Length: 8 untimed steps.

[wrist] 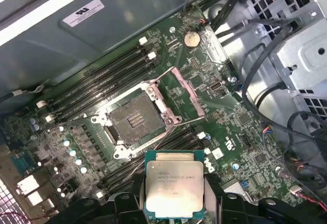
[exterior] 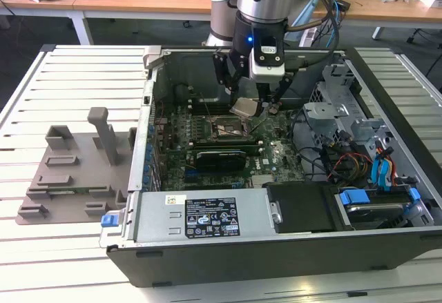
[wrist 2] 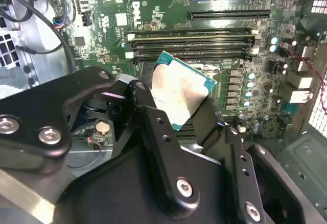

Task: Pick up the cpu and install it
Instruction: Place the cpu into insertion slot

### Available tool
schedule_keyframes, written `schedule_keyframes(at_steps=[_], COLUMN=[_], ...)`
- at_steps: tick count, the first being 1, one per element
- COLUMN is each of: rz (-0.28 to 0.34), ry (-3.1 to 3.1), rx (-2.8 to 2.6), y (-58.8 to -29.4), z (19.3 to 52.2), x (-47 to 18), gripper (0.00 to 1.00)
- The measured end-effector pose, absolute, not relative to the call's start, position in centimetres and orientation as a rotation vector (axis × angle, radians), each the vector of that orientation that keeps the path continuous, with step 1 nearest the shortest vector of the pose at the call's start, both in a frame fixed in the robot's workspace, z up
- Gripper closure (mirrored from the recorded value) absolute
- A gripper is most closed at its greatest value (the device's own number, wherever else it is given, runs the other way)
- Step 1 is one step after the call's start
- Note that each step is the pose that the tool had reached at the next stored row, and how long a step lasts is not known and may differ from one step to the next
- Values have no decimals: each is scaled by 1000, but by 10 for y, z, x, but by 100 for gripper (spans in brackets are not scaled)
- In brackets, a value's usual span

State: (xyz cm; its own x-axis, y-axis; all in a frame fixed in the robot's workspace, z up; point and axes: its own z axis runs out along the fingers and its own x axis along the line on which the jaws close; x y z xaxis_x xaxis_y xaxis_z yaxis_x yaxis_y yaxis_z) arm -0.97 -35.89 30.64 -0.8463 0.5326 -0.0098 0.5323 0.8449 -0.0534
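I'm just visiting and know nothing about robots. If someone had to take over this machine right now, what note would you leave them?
Tool: shut on the cpu, gripping it by its edges.
Where things are: the cpu hangs in the air inside the open computer case, above the motherboard and close to the socket, touching neither. The socket is empty and its metal retaining frame is swung open.
Done: the cpu is picked up and held over the board.
Left: the cpu is not yet seated in the socket, and the frame is not yet closed.
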Motion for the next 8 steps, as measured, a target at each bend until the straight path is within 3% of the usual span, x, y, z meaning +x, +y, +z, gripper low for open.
schedule_keyframes(at_steps=[8], rz=[84], ry=[-2958], rx=[-1030], y=[-359], z=[306], x=[-10], gripper=[45])
